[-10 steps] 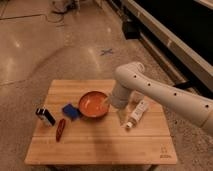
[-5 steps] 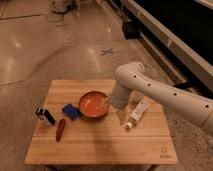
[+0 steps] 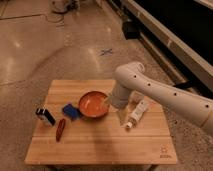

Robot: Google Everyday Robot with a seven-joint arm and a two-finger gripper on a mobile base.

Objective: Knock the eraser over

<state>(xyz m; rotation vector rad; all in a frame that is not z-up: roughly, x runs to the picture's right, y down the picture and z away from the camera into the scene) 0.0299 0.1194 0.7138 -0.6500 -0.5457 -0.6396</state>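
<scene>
The eraser (image 3: 45, 116), a small black block with a white band, stands on the left part of the wooden table (image 3: 100, 145). My gripper (image 3: 120, 117) hangs down from the white arm (image 3: 150, 90) over the right middle of the table, between the orange bowl (image 3: 93, 103) and a white bottle (image 3: 137, 114). It is well to the right of the eraser, with the bowl between them, and it touches nothing that I can see.
A flat blue pad (image 3: 71, 111) lies against the bowl's left side. A slim red object (image 3: 60, 129) lies in front of the eraser. The white bottle lies on its side right of the gripper. Polished floor surrounds the table.
</scene>
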